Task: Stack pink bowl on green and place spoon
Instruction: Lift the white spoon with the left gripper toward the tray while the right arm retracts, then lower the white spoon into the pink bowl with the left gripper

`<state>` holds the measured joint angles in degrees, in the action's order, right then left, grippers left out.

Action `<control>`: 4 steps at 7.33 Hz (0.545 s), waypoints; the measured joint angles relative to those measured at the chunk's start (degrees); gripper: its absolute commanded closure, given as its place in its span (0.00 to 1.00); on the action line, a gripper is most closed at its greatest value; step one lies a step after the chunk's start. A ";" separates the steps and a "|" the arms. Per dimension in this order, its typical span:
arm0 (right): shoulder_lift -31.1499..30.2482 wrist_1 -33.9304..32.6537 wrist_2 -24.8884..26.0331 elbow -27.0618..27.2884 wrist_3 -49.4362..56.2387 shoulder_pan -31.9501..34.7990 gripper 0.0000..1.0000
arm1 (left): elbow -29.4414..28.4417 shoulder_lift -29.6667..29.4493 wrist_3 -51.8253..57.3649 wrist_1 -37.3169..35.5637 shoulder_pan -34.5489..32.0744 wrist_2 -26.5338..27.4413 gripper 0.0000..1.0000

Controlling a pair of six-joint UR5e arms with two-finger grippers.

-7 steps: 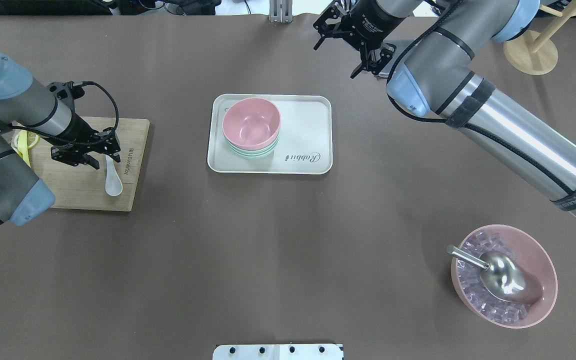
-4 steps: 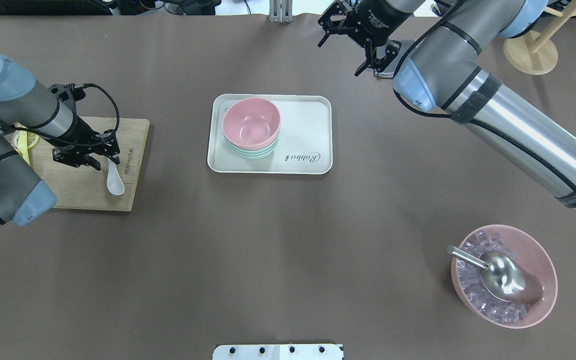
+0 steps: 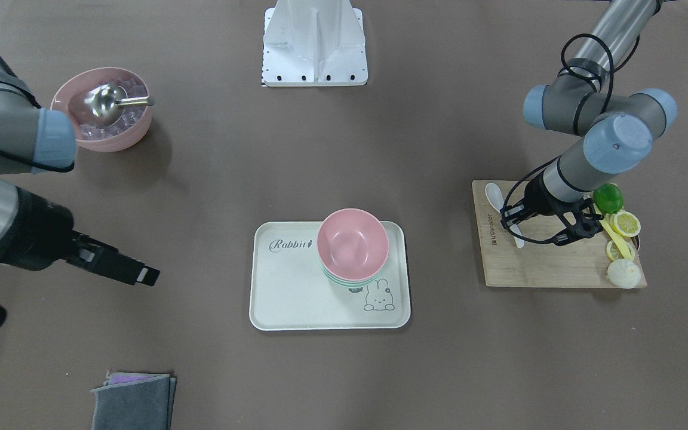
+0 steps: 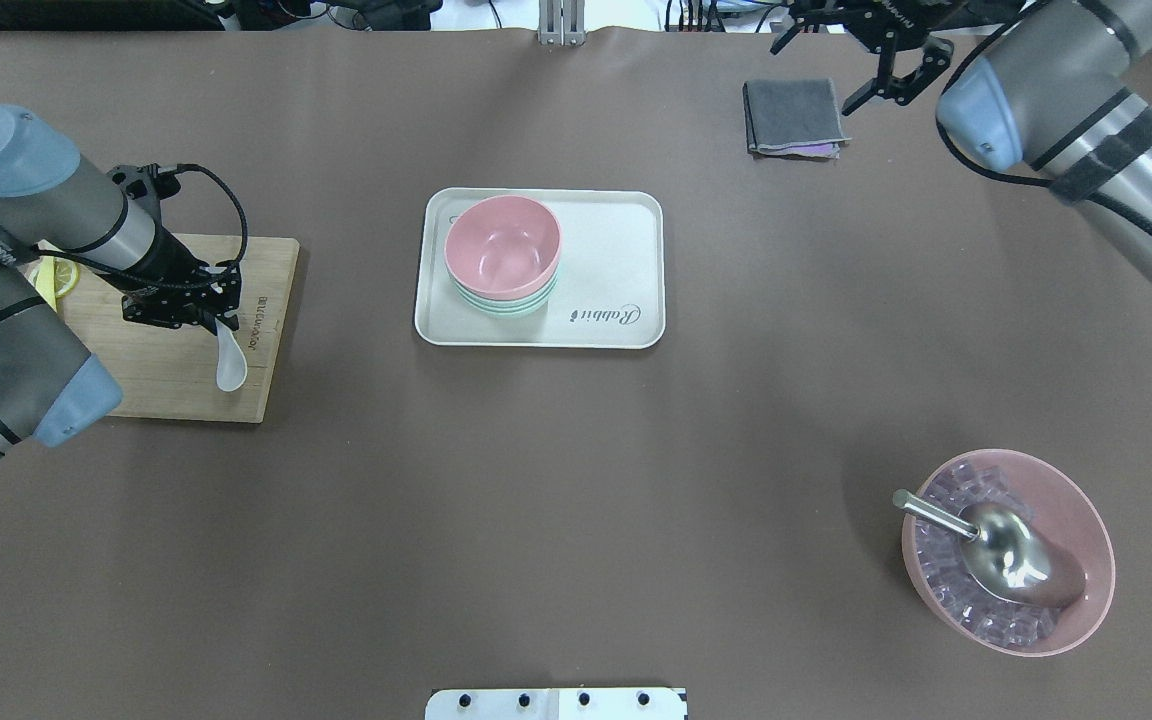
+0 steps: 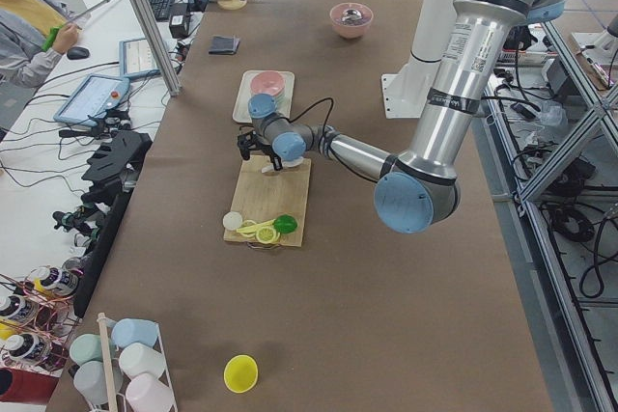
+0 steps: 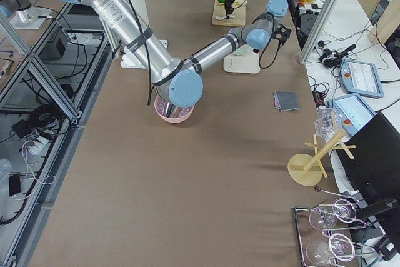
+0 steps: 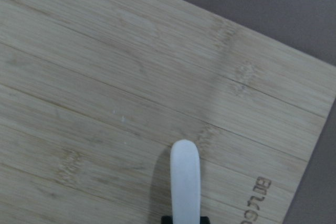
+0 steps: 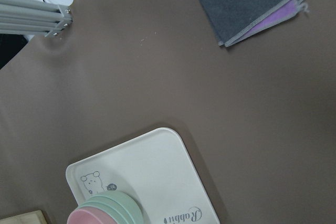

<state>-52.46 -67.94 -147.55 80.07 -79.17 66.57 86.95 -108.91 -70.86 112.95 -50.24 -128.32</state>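
- Left jaws: closed narrow on the handle of the white spoon [image 4: 228, 365]. The spoon's bowl end is over the bamboo cutting board [image 4: 166, 385], near its lettered edge. Whether that end touches the board, I cannot tell.
- Right jaws: spread wide, holding nothing, at the far edge of the brown surface [image 4: 576, 480], just beside a folded grey cloth [image 4: 794, 115].
- Pink bowl [image 4: 502, 245]: round, smooth, matte. It sits nested in a stack of green bowls [image 4: 508, 306], of which only pale rim bands show. Both are on the cream tray [image 4: 621, 250] with rounded corners, toward the end nearer my left arm.
- Left wrist view: one glossy rounded spoon end against straight bamboo grain, with engraved lettering at the board's edge.
- Front view adds a lime [image 3: 607, 197] and lemon slices [image 3: 626, 223] on the board, which my left arm mostly hides from overhead.
- Right wrist view adds a purple layer under the cloth.
- Well apart from the tray: an ice bowl [image 4: 1096, 570], pink, filled with clear cubes, with a shiny metal scoop [image 4: 1011, 560] in it.
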 measured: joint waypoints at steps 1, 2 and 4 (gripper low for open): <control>-2.16 -0.02 -0.58 0.28 3.02 1.79 0.00 | 0.12 -1.51 -0.22 -0.12 -0.05 -0.61 1.00; -4.62 -0.02 -0.77 0.82 6.05 3.45 0.00 | 0.13 -4.16 -0.56 -0.66 -0.13 -1.68 1.00; -9.04 0.07 -0.77 2.22 10.88 5.88 0.00 | 0.05 -11.91 -1.92 -3.84 -0.21 -2.43 1.00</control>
<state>-61.50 -67.87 -148.32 82.29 -68.29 72.45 87.00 -120.82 -72.78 109.10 -50.45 -130.75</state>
